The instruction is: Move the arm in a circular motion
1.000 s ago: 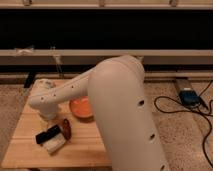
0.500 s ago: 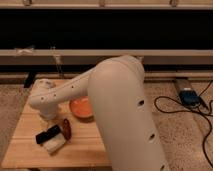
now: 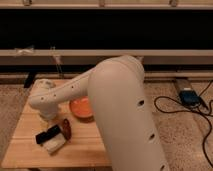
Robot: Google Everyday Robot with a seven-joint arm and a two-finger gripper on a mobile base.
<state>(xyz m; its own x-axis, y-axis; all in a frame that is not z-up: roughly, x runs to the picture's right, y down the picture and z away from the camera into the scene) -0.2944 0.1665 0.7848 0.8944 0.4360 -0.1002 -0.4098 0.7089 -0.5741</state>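
Cream arm [image 3: 120,100] x1, fingers [image 3: 50,136] low over wood table [image 3: 20,150], open/shut unclear; 1 orange bowl [image 3: 81,107].

Wooden table [image 3: 22,145], orange bowl [image 3: 80,108], black item [image 3: 47,135], white item [image 3: 56,144], hand [image 3: 48,117] above them

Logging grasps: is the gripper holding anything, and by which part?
Cannot tell; the gripper, at the arm's far end above the wooden table, hides any hold.

Thick cream-white tubular arm [image 3: 120,95] blocking the light wooden table [image 3: 22,145]
It is covering the table's right side and running off the bottom edge; the gripper [image 3: 48,116], over the table's left half, is hanging mostly hidden below the wrist.
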